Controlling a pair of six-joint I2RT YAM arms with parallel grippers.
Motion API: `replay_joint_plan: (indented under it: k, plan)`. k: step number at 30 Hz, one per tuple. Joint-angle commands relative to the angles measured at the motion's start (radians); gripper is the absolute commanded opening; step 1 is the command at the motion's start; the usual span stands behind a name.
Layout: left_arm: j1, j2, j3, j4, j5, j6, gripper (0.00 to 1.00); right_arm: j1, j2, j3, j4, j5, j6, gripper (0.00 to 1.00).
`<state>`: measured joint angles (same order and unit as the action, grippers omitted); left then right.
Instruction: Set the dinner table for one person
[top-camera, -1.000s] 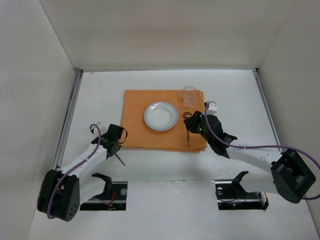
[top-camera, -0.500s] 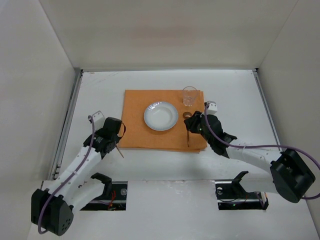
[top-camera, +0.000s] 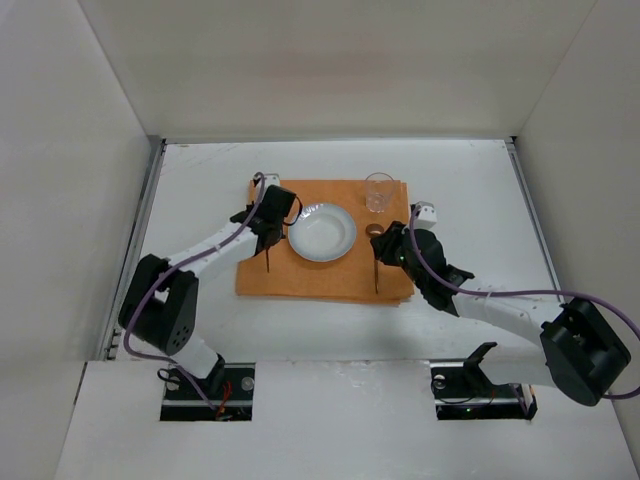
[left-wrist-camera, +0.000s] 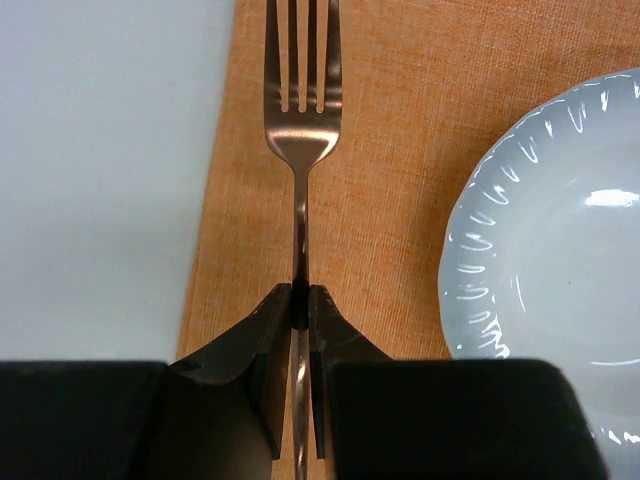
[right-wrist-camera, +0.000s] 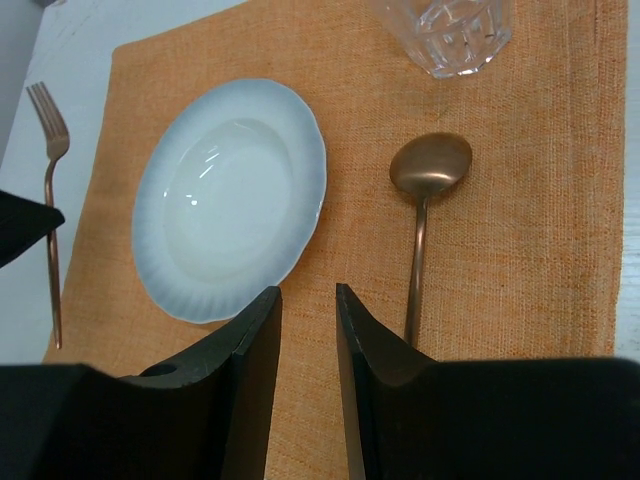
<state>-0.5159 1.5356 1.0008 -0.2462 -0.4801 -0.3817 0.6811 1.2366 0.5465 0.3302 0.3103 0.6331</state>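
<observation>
From above, the white desk (top-camera: 200, 180) is seen spread beneath both arms, with an orange mat (top-camera: 300, 280) laid on it. At the left wrist, a fork (left-wrist-camera: 301, 140) is clamped in the left jaws beside a plate (left-wrist-camera: 560, 250). At the right wrist, the right jaws are held slightly apart, with nothing gripped.

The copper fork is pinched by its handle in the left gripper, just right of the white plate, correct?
Not quite. The left gripper does pinch the copper fork by its handle, but the fork is left of the white plate, not right, as the top view shows.
</observation>
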Motion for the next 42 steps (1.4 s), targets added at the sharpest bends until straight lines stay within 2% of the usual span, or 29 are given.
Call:
replay_joint_plan:
  k: [1,6,26,32,35,42]
  plan:
    - [-0.008,0.055,0.076,0.016,0.012,0.139,0.08,-0.001,-0.022,-0.005,0.072,0.03,-0.003,0.34]
    - [-0.019,0.126,0.079,0.012,0.006,0.168,0.09,-0.001,-0.011,-0.002,0.073,0.03,-0.003,0.35]
    - [-0.029,0.215,0.056,-0.004,0.003,0.142,0.13,-0.001,0.011,0.003,0.075,0.015,0.005,0.37]
    - [-0.029,0.149,0.041,-0.031,-0.014,0.115,0.32,-0.001,0.012,0.006,0.075,0.015,0.005,0.43]
    - [-0.031,0.088,0.026,-0.047,-0.038,0.096,0.39,-0.001,0.006,0.007,0.069,0.013,0.004,0.47]
    - [-0.002,-0.178,-0.083,0.007,-0.058,-0.011,0.42,-0.001,0.008,0.007,0.076,0.019,0.001,0.5]
